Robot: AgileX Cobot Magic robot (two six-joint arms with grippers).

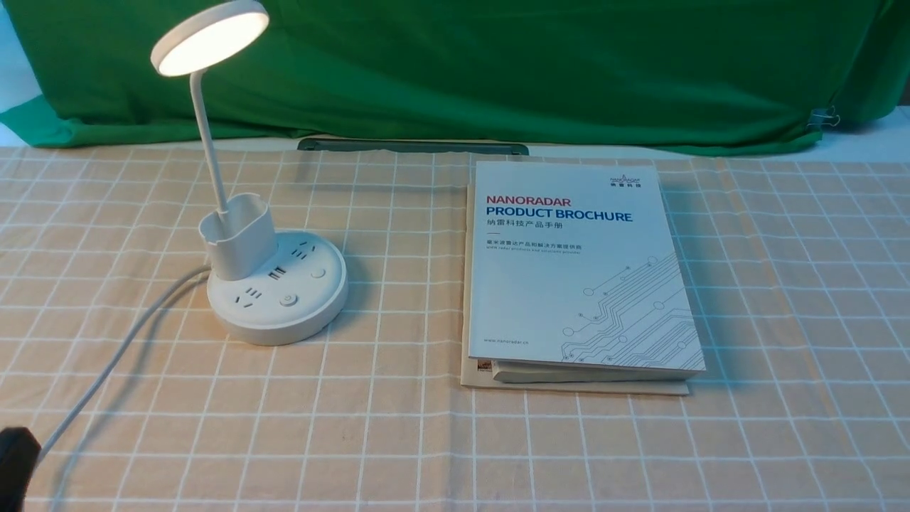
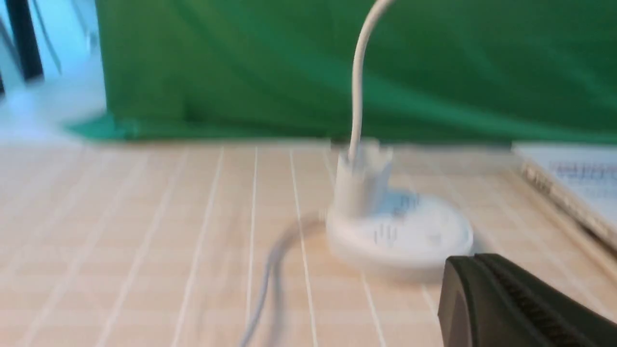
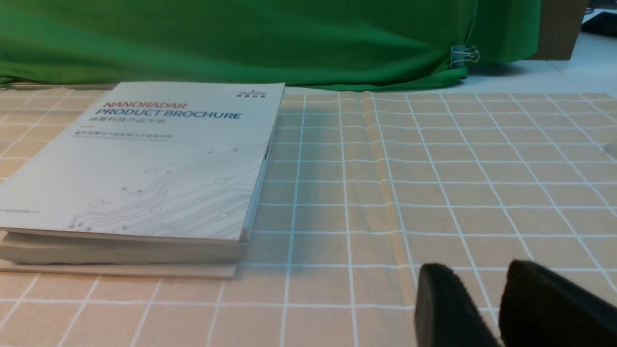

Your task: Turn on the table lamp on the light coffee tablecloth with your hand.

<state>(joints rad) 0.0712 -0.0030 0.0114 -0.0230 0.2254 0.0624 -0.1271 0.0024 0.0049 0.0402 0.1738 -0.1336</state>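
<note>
The white table lamp [image 1: 277, 299] stands on the left part of the light coffee tablecloth [image 1: 398, 427], and its round head [image 1: 210, 35] glows. Its white cord [image 1: 106, 370] runs toward the near left corner. In the blurred left wrist view the lamp [image 2: 400, 231] lies just beyond my left gripper [image 2: 475, 258], whose fingers are pressed together with nothing between them and clear of the base. Only a black piece of that hand [image 1: 14, 462] shows at the front view's lower left edge. My right gripper [image 3: 479, 270] hovers low over bare tablecloth [image 3: 434, 193], slightly open and holding nothing.
A white product brochure [image 1: 576, 270] lies on other booklets right of the lamp, and it shows in the right wrist view as the brochure [image 3: 144, 164] too. A green cloth backdrop [image 1: 498, 64] closes the far side. A dark strip [image 1: 412, 146] lies at its foot.
</note>
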